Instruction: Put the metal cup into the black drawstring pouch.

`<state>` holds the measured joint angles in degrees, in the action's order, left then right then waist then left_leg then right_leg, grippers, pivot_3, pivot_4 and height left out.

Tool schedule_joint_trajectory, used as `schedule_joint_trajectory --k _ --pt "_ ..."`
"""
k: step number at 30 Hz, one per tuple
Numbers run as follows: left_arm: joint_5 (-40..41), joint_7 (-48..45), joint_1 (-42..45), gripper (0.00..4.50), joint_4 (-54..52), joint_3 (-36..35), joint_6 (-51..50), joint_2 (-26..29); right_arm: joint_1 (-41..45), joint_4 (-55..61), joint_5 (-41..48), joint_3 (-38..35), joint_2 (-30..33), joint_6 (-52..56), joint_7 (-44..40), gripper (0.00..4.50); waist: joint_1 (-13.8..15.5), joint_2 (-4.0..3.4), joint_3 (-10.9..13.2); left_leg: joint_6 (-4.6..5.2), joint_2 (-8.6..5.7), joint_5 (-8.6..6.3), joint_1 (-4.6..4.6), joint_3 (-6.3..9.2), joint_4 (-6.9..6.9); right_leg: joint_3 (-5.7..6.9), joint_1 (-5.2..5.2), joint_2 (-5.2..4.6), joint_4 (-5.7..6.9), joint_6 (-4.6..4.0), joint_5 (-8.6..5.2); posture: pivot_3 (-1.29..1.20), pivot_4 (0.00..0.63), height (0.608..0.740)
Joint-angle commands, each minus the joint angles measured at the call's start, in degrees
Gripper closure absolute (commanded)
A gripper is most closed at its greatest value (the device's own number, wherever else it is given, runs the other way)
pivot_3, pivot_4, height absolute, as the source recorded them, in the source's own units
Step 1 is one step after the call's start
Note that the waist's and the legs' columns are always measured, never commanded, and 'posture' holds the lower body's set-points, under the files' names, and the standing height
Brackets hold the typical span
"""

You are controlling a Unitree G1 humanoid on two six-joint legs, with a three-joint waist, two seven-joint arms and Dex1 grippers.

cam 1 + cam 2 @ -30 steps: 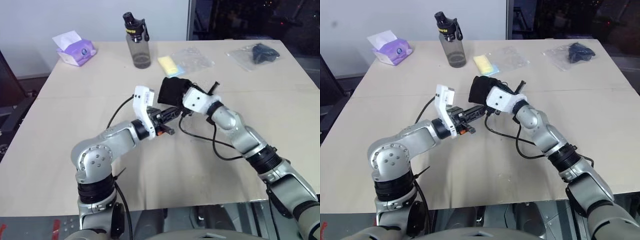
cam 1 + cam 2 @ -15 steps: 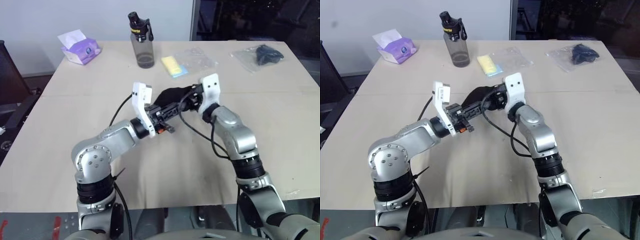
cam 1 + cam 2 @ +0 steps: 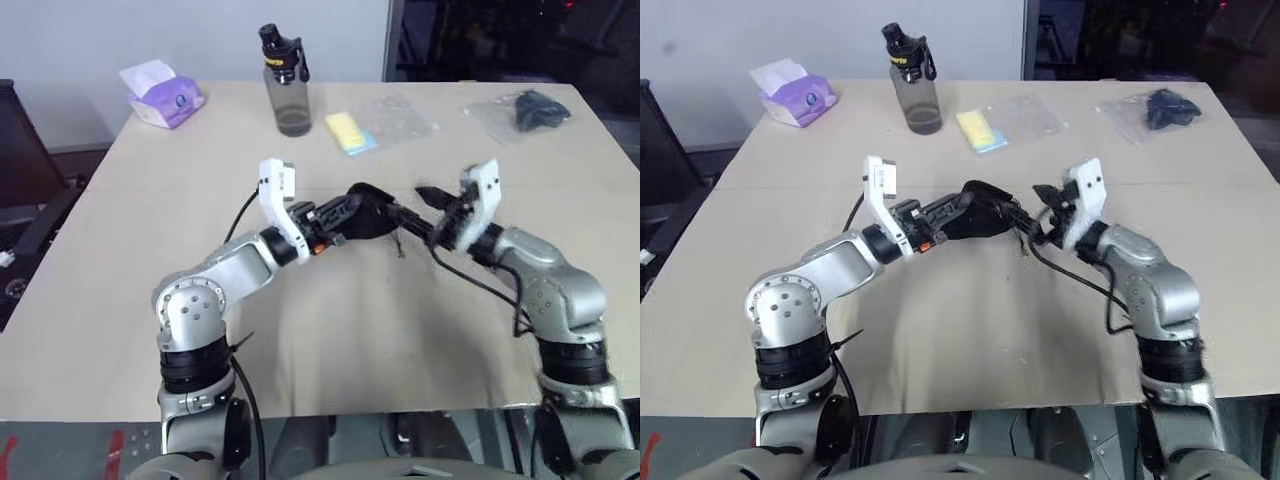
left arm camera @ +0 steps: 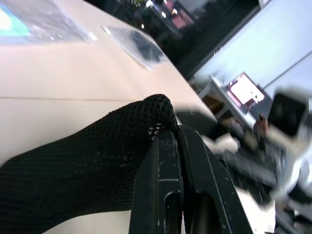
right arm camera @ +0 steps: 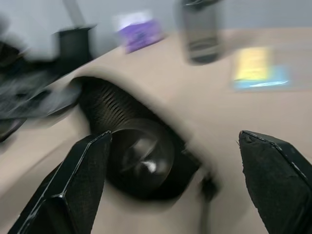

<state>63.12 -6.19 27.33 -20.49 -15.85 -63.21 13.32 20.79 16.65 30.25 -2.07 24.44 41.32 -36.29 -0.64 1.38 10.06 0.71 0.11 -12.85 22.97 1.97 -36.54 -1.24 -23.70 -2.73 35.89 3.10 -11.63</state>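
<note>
The left gripper pinches the black drawstring pouch shut-jawed, steadying its mouth; the metal cup sits inside. Beside the pouch, the right gripper stands wide, empty.

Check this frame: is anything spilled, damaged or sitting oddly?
Nothing stands out. The left gripper is shut on the black drawstring pouch, the metal cup sits inside its mouth, and the right gripper is open just beyond it. The bottle stands upright.
</note>
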Motion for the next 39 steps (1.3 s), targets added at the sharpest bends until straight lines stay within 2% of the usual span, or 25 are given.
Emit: schedule_joint_trajectory --k 1,3,9,11,14,17,19,21,24,25,26,29,32,36,38,39 --pt "2.24 0.47 1.08 4.5 -0.83 -0.21 1.07 -0.03 -1.45 0.25 -3.81 5.14 3.26 -4.03 -4.62 0.27 -0.22 0.0 0.0 0.0 0.0 0.0 0.0 -0.01 0.0 -0.01 0.0 -0.01 0.0 0.0 0.0 0.0 0.15 0.74" --pt "2.5 0.63 1.11 4.5 -0.78 0.03 1.13 0.03 -1.24 -3.43 -8.51 8.72 2.56 -7.73 -3.33 0.27 -0.51 0.05 -0.01 0.0 0.0 0.0 -0.08 -0.12 -0.02 -0.12 0.01 0.0 0.01 -0.01 -0.01 0.0 0.15 0.74" --pt "2.95 0.78 0.53 4.5 -1.04 1.14 1.33 0.54 5.11 -20.87 -22.53 15.14 -5.9 -22.87 6.31 0.27 -0.68 0.04 0.0 -0.01 0.06 0.01 -0.16 -0.05 -0.04 -0.11 0.0 0.12 0.12 -0.1 -0.04 0.0 0.15 0.74" --pt "2.6 0.53 0.3 4.5 -1.32 1.66 1.42 0.94 8.59 -29.04 -26.84 15.43 -8.97 -28.3 11.67 0.27 -0.65 0.03 0.0 -0.02 0.05 0.02 -0.14 -0.09 -0.06 -0.16 -0.01 0.11 0.1 0.0 0.02 0.0 0.15 0.74" --pt "2.53 0.62 0.01 4.5 -1.67 2.24 1.67 1.31 12.22 -37.15 -29.09 14.6 -12.42 -34.68 14.75 0.27 -0.33 0.05 0.01 -0.04 0.01 0.02 -0.08 -0.08 -0.05 -0.15 -0.02 0.07 0.07 -0.01 0.03 0.0 0.15 0.74" --pt "2.5 0.49 -0.23 4.5 -1.94 2.77 2.02 1.73 15.57 -43.87 -30.06 12.31 -14.89 -37.65 18.83 0.27 -0.14 0.04 0.01 -0.09 0.01 0.05 -0.05 -0.03 -0.04 -0.11 -0.01 0.03 0.04 -0.02 0.03 0.0 0.15 0.74" --pt "2.67 0.69 -0.42 4.5 -2.01 2.73 2.38 1.9 15.81 -45.21 -30.13 11.66 -15.0 -38.0 18.7 0.27 -0.11 0.05 0.01 -0.15 -0.01 0.08 -0.04 -0.04 -0.02 -0.11 -0.01 0.0 0.01 -0.02 0.03 0.0 0.15 0.74" --pt "2.89 0.94 -0.75 4.5 -2.15 2.43 2.7 2.18 14.83 -44.4 -29.51 10.78 -14.86 -37.28 18.28 0.91 -0.12 0.04 0.01 -0.07 -0.02 0.04 -0.03 -0.03 -0.02 -0.11 -0.01 -0.03 -0.01 -0.02 0.03 0.0 0.15 0.74" --pt "2.8 0.87 -1.26 4.5 -2.08 2.32 3.24 2.68 13.58 -42.99 -29.73 10.11 -14.5 -36.95 18.02 2.29 -0.21 0.04 0.01 -0.06 -0.02 0.03 -0.05 -0.04 -0.02 -0.12 -0.01 -0.02 0.0 -0.02 0.03 0.0 0.15 0.74" --pt "2.78 0.84 -1.43 4.5 -2.04 2.33 3.41 2.83 13.2 -42.29 -29.48 9.73 -14.5 -36.55 17.97 2.45 -0.23 0.04 0.01 -0.05 -0.02 0.03 -0.06 -0.05 -0.02 -0.12 -0.01 -0.02 0.02 -0.02 0.03 0.0 0.15 0.74" --pt "2.81 0.89 -1.66 4.5 -2.03 2.33 3.62 2.92 12.8 -41.47 -29.38 9.32 -14.4 -36.17 18.12 3.08 -0.24 0.04 0.01 -0.05 -0.01 0.03 -0.07 -0.04 -0.02 -0.11 -0.01 -0.01 0.04 -0.02 0.03 0.0 0.15 0.74" --pt "3.14 0.93 -2.62 4.5 -2.45 2.46 3.85 3.05 12.39 -38.94 -29.0 7.47 -13.85 -35.2 19.0 4.34 -0.24 0.04 0.01 -0.05 -0.01 0.03 -0.08 -0.02 -0.02 -0.09 -0.01 0.0 0.07 -0.03 0.03 0.0 0.15 0.74" --pt "4.4 -1.02 -3.94 4.5 -3.53 2.85 4.18 3.35 13.63 -37.21 -28.92 6.03 -12.82 -34.59 19.34 4.43 -0.23 0.04 0.01 -0.05 -0.01 0.03 -0.07 -0.05 -0.03 -0.13 -0.01 -0.01 0.07 -0.02 0.03 0.0 0.15 0.74" --pt "10.15 -5.37 -5.76 3.27 -3.77 1.25 5.3 2.84 17.87 -33.48 -28.41 4.16 -9.92 -34.08 17.83 4.5 -0.24 0.01 0.03 -0.05 -0.01 0.03 -0.07 -0.08 -0.03 -0.15 -0.01 -0.02 0.06 -0.03 0.03 0.0 0.15 0.74" --pt "11.43 -6.18 -5.83 2.3 -3.49 0.66 6.0 3.5 20.42 -32.03 -27.84 3.31 -8.67 -34.2 16.89 4.5 -0.29 0.0 0.04 -0.05 -0.01 0.03 -0.06 -0.08 -0.03 -0.14 -0.02 -0.01 0.06 -0.03 0.03 0.0 0.15 0.74" --pt "9.53 -6.03 -5.77 1.83 -3.19 1.19 6.16 4.77 22.37 -30.86 -27.3 2.85 -7.88 -34.3 15.91 4.5 -0.31 0.0 0.04 -0.05 0.0 0.03 -0.07 -0.06 -0.03 -0.12 -0.01 -0.01 0.06 -0.03 0.03 0.0 0.15 0.74"
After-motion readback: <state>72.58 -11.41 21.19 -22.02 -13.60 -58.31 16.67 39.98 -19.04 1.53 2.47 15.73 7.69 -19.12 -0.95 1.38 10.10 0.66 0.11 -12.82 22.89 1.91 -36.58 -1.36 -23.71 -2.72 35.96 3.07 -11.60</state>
